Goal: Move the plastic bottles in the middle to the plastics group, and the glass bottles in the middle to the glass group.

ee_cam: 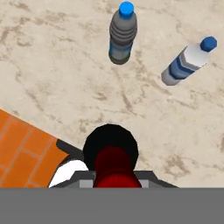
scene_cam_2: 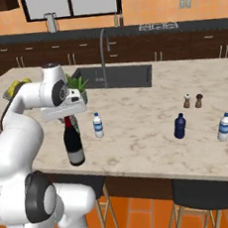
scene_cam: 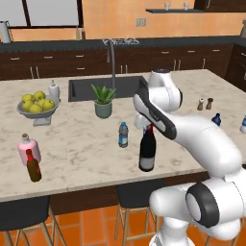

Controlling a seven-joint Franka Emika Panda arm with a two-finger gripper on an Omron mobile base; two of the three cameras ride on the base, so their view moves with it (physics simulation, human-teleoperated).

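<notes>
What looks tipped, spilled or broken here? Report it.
Nothing stands out. The wine bottle, both middle water bottles and the pink bottle stand upright on the counter, with no spill.

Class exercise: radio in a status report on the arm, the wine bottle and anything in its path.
Tool directly above wine bottle, grip state unclear. Bottle upright on counter. Water bottle stands just beside it.

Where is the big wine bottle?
The wine bottle stands near the counter's front edge, directly under the claw, with a small water bottle just beside it.
</notes>
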